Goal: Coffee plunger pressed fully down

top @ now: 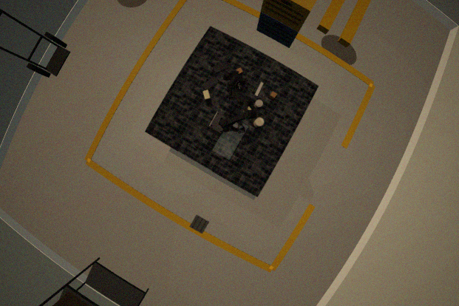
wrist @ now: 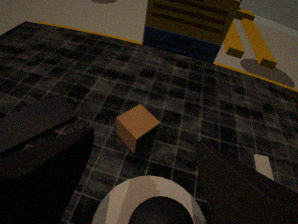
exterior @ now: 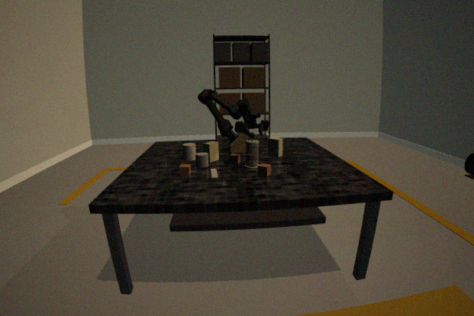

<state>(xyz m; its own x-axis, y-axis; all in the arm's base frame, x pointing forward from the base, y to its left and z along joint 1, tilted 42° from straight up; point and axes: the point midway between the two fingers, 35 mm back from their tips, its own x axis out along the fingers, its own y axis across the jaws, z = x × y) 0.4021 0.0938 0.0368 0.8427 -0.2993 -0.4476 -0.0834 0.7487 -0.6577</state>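
The coffee press [exterior: 252, 154] stands upright on the dark table [exterior: 228, 195], a clear cylinder with a pale rim. In the wrist view its round pale lid [wrist: 120, 200] is at the bottom edge, with the black plunger knob [wrist: 161, 214] over its middle, partly cut off. No length of rod shows between knob and lid; the exact gap cannot be told. My gripper [wrist: 146, 141] [exterior: 252, 135] is open, just above the press. Its dark fingers stand wide apart, left and right of the knob, and hold nothing.
An orange cube [wrist: 137, 122] [exterior: 264, 170] [top: 239, 70] lies close beyond the press. A white strip [wrist: 263, 166] [exterior: 214, 172] [top: 259, 89], another orange cube [exterior: 185, 170] [top: 273, 94], two pale cylinders [exterior: 188, 151] [exterior: 201, 159] and yellowish blocks [exterior: 213, 151] [exterior: 275, 146] stand or lie around.
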